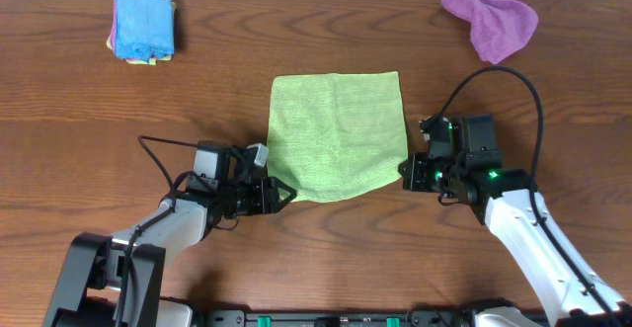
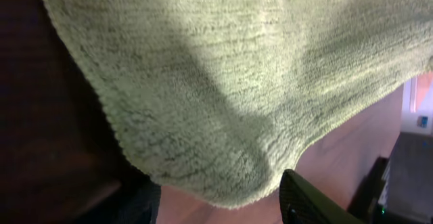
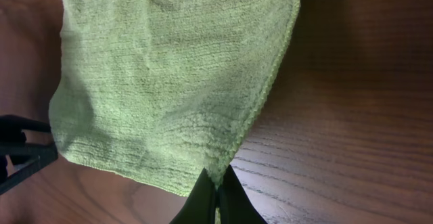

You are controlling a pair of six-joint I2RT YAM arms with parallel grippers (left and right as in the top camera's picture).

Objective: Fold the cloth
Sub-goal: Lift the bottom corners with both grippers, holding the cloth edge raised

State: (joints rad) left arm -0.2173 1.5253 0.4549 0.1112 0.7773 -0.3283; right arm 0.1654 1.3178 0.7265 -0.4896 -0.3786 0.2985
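Note:
A light green cloth point(image 1: 336, 134) lies spread on the wooden table point(image 1: 118, 120) with its near right corner lifted. My right gripper point(image 1: 405, 172) is shut on its near right corner; in the right wrist view the two fingers point(image 3: 218, 191) pinch the cloth point(image 3: 162, 75) edge. My left gripper point(image 1: 282, 193) is at the near left corner. In the left wrist view its fingers point(image 2: 223, 214) are apart, with the rounded corner of the cloth point(image 2: 223, 102) lying between them and not pinched.
A folded blue cloth stack point(image 1: 143, 28) sits at the far left. A crumpled purple cloth point(image 1: 491, 21) lies at the far right. The right arm's black cable point(image 1: 513, 75) arcs above the table beside the green cloth.

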